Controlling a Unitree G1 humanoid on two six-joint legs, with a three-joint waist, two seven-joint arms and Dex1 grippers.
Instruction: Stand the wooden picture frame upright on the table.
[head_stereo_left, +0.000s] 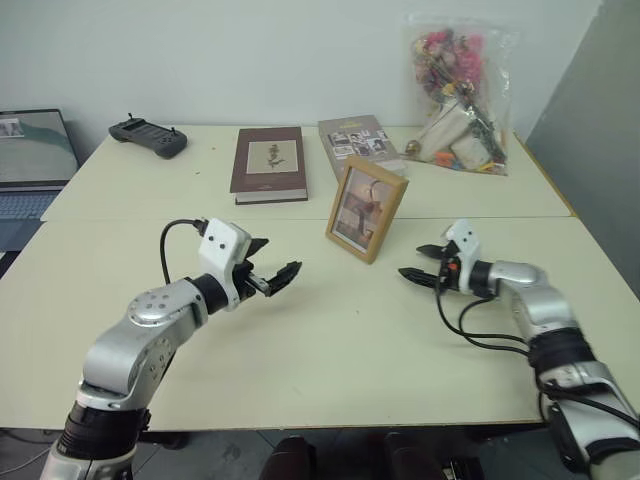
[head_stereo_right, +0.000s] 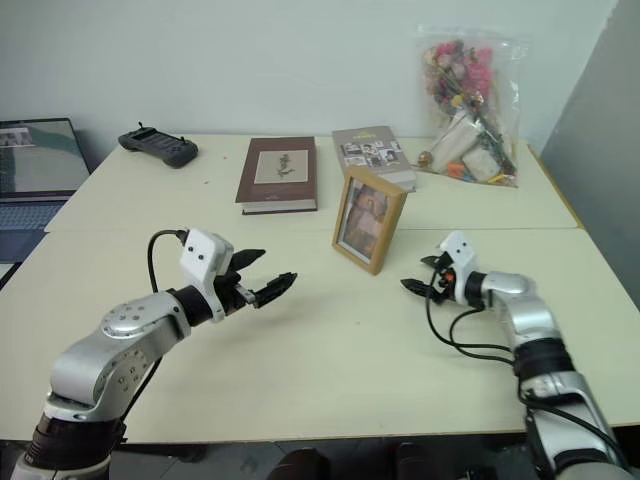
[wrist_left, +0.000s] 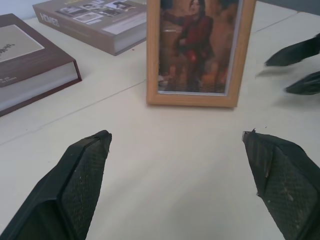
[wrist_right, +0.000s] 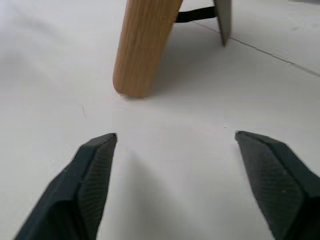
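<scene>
Standing upright between both grippers: wooden picture frame (head_stereo_left: 366, 209) | left gripper (head_stereo_left: 277, 277) spread, empty | right gripper (head_stereo_left: 421, 275) spread, empty | bare table (head_stereo_left: 330, 330) around both | right wrist view: stand leg (wrist_right: 223, 20) propped behind

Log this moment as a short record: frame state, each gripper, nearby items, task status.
frame: wooden picture frame upright on the table, propped on its fold-out stand, near the seam
left gripper: open, empty, apart from the frame
right gripper: open, empty, apart from the frame
behind frame: maroon book, grey book, both flat
far corner: bag of dried flowers
task status: looks done
</scene>
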